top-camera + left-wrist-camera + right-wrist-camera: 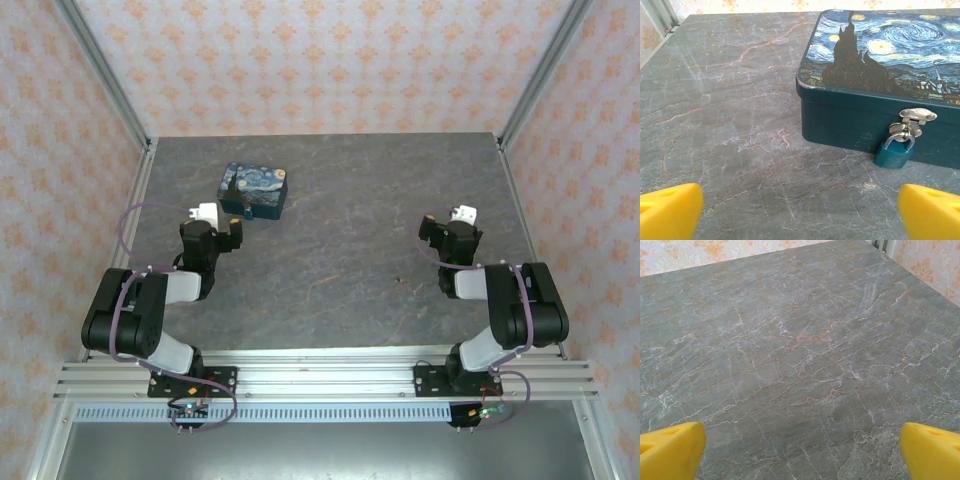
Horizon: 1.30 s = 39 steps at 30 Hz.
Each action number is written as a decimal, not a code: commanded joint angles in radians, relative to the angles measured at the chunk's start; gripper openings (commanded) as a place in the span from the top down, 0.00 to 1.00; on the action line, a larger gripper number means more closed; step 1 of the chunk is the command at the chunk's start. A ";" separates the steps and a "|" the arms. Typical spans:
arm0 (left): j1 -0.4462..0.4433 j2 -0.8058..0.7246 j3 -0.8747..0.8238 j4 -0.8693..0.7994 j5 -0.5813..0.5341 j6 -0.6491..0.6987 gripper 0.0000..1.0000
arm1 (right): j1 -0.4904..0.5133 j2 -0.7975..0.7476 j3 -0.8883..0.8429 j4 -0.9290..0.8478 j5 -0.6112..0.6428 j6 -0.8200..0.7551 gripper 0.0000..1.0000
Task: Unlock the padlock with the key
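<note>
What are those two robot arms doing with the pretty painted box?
Nothing is held yet. Both claws are open. The left claw points at the painted box, whose front latch is shut with a small teal padlock. The right claw faces the grey table, away from the box. The unlocking has not started.

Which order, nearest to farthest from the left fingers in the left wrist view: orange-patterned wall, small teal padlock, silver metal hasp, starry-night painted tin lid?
1. Small teal padlock, low right.
2. Silver metal hasp, just above it.
3. Starry-night painted tin lid, upper right.
4. Orange-patterned wall, far back at top.
</note>
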State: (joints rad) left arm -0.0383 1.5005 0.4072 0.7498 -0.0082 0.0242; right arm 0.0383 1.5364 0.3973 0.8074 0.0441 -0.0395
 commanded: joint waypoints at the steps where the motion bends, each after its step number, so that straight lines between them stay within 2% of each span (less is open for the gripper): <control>1: 0.008 -0.002 0.022 -0.010 -0.027 -0.008 0.00 | -0.008 -0.009 0.012 -0.004 -0.009 -0.014 0.01; 16: 0.008 -0.002 0.022 -0.010 -0.029 -0.009 0.00 | -0.007 -0.009 0.013 -0.003 -0.015 -0.016 0.01; 34: 0.011 -0.011 0.032 -0.024 -0.026 -0.010 0.00 | -0.008 -0.035 0.006 0.009 0.039 0.005 0.01; 36: 0.012 -0.056 0.102 -0.177 -0.045 -0.023 0.01 | -0.007 -0.129 0.023 -0.108 0.078 0.022 0.01; 39: 0.012 -0.104 0.196 -0.364 -0.030 -0.015 0.01 | -0.007 -0.261 0.105 -0.378 0.126 0.106 0.01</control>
State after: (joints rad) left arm -0.0364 1.4654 0.5125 0.5529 -0.0158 0.0189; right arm 0.0380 1.3819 0.4210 0.6216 0.0982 -0.0086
